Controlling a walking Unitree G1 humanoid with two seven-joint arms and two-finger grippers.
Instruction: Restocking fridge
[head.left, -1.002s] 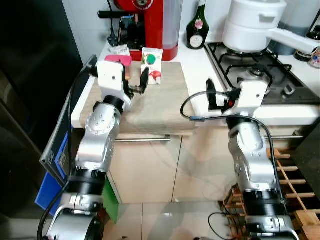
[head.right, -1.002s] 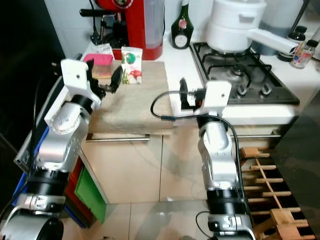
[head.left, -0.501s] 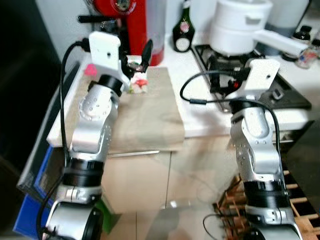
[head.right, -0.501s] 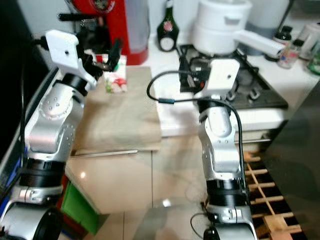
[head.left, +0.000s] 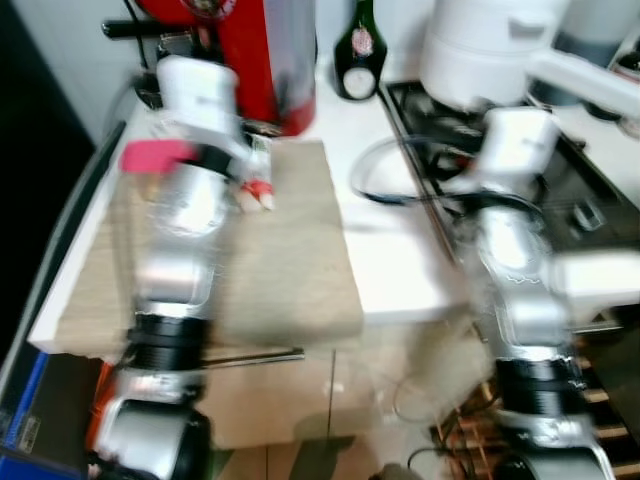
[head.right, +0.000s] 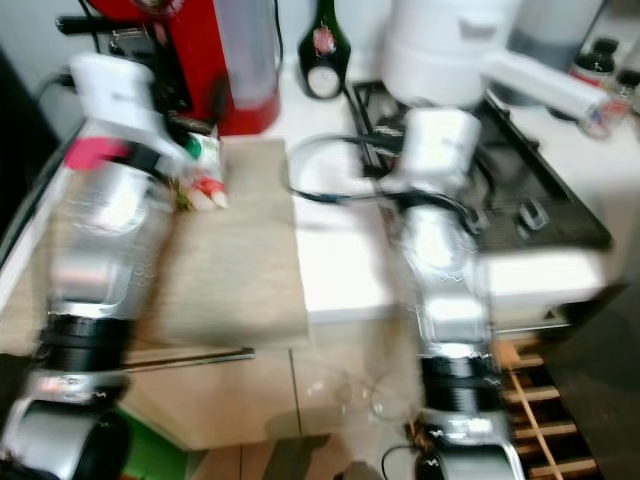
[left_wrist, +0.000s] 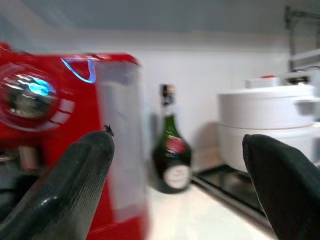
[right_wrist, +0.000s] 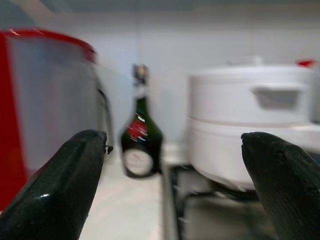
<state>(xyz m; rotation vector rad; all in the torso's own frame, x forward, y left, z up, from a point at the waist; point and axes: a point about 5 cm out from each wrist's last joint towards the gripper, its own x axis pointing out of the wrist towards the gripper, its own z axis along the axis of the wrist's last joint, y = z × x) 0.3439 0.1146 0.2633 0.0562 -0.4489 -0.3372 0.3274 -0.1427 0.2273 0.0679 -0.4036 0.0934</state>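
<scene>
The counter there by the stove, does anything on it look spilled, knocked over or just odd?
Nothing stands out, though the head views are blurred. The red machine, dark bottle and white pot stand upright, and the small carton rests on the beige cloth. No spill shows on the white counter.

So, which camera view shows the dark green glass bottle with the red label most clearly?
The left wrist view shows the dark green glass bottle with the red label best: whole, between the open left pincer fingers. The right wrist view shows it too, more blurred. Both eye views cut its top off and are smeared by motion.
</scene>
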